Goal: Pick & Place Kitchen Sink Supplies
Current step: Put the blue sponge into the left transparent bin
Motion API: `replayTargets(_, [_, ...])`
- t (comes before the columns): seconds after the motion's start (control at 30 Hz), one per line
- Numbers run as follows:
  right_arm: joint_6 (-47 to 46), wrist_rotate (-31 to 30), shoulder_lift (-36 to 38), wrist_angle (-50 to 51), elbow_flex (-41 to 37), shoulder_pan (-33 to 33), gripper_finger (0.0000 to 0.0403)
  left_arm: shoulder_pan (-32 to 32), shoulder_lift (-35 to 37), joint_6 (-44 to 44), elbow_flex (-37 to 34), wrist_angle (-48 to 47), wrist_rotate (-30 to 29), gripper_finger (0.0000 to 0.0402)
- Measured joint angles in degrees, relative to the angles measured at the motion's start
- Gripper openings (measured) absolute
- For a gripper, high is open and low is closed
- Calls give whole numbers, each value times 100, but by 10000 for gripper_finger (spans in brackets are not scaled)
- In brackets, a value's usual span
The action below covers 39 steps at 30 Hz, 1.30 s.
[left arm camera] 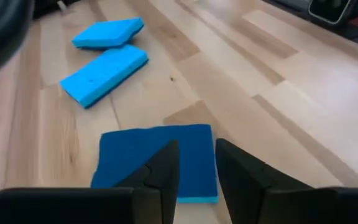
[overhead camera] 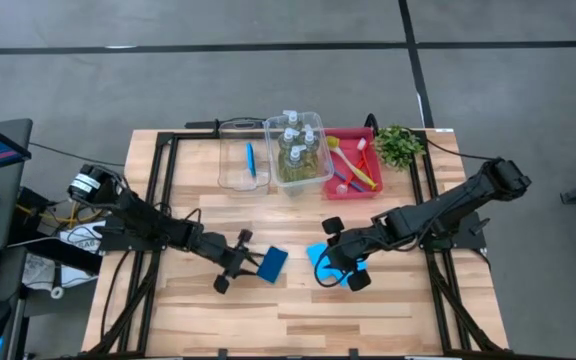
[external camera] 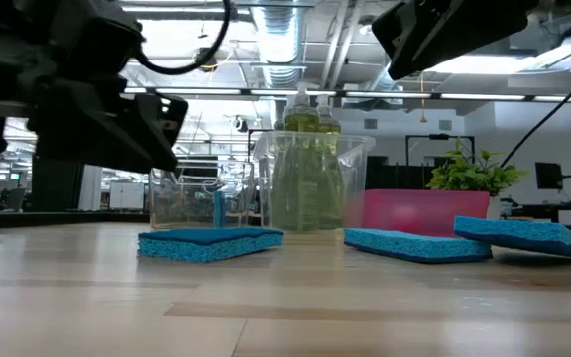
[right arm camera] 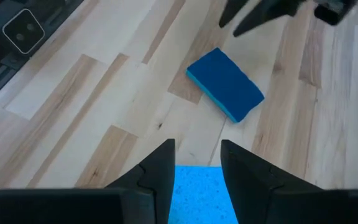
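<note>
Wooden table [overhead camera: 298, 310]: front half bare between the sponges and the front edge; clear boards along the left and right edges beside the arm bases.

Back edge, centre, left to right: clear bin [overhead camera: 236, 165] holding one blue item [overhead camera: 250, 158]; taller clear bin [overhead camera: 316, 170] holding the bottles [overhead camera: 295, 155] of yellow-green liquid, white tops up; red tray [overhead camera: 368, 140] holding the brushes [overhead camera: 353, 165], laid diagonally; leafy plant [overhead camera: 399, 145] near the back right corner.

Left gripper [overhead camera: 236, 262]: reaching in from the left edge to mid-table, fingers [left arm camera: 166, 171] apart, directly over the near end of the dark blue sponge [overhead camera: 273, 263], flat on the boards. Contact not determinable.

Right gripper [overhead camera: 340, 262]: reaching in from the right edge, fingers [right arm camera: 160, 165] apart, above a bright blue sponge [right arm camera: 201, 193].

Low view only: three sponges in a row, the rightmost [external camera: 523, 236] resting partly raised beside the middle one [external camera: 416, 244]; bins and tray standing behind them. Left wrist view only: the two right-hand sponges [left arm camera: 104, 74] touching at one end. High view: the pair mostly hidden beneath the right gripper.
</note>
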<state>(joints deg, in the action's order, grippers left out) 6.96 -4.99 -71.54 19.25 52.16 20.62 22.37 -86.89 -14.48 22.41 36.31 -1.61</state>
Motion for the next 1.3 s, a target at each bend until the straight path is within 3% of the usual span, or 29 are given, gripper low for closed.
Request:
replayTargets(0.2, [1, 0, -1, -2, 0, -13, 122, 210, 0, -29, -2, -46, -482, 106])
replayTargets(0.43, [48, -38, -1, -2, 0, -11, 122, 199, -49, 157, 0, 50, -481, 109])
replayTargets(0.93, [-98, -108, -1, -4, 0, -7, 122, 273, -374, 750, 0, 436, -479, 154])
replayTargets(1.3, [-212, -109, -1, -144, 0, -7, 122, 384, -1168, 537, 94, 807, -308, 155])
